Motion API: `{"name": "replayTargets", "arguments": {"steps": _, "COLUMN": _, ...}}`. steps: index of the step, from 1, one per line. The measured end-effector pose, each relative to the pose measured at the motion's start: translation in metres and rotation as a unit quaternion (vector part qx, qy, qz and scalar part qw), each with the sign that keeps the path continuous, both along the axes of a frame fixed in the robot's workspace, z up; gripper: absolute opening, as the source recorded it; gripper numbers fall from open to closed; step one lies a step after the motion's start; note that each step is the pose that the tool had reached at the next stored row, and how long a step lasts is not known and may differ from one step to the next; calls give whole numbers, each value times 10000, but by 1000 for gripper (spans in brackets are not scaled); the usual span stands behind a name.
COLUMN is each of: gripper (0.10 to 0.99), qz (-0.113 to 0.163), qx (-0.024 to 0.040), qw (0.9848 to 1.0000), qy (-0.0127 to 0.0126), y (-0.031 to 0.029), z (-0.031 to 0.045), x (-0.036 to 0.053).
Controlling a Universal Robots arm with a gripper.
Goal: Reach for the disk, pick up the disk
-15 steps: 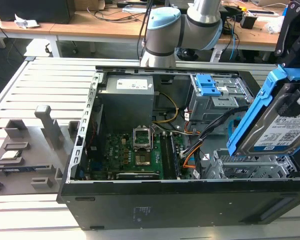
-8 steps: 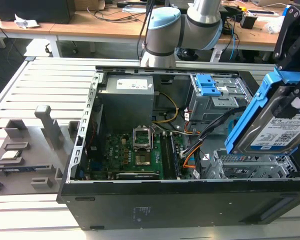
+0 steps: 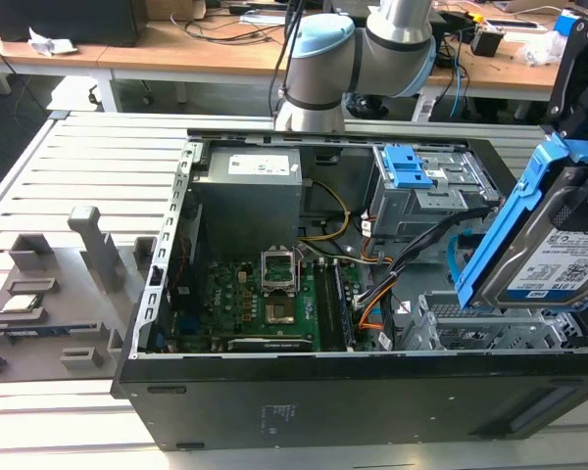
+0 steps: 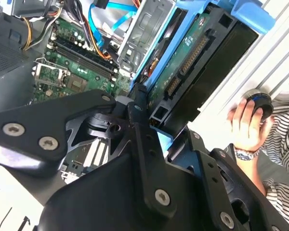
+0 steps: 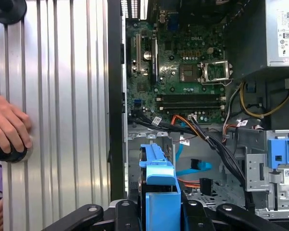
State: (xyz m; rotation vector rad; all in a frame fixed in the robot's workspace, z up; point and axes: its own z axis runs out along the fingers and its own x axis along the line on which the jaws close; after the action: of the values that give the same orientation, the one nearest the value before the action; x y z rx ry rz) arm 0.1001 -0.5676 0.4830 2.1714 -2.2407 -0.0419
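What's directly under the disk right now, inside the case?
In the exterior view, the disk, held in the gripper, hangs tilted above the grey drive cage at the case's right end. The cage's slotted top shows; the disk's blue bracket and the case wall cover whatever lies deeper.

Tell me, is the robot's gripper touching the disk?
Touching. In the second wrist view, the gripper has its black fingers clamped against the disk by its blue bracket. In the exterior view, the disk hangs lifted above the computer case.
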Motion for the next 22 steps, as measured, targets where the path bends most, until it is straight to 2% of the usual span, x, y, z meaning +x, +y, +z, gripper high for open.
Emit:
{"name": "replayTargets", "arguments": {"steps": 10, "gripper": 369, "qz": 0, "qx": -3, "qw": 10000, "qy": 13, "y": 15, "z": -41, "x": 34}}
{"name": "replayTargets", "arguments": {"steps": 16, "gripper": 369, "qz": 0, "qx": -3, "qw": 10000, "qy": 29, "y": 15, "z": -101, "x": 37}}
{"name": "replayTargets", "arguments": {"steps": 22, "gripper": 369, "qz": 0, "qx": -3, "qw": 10000, "qy": 34, "y": 15, "z": -149, "x": 38}}
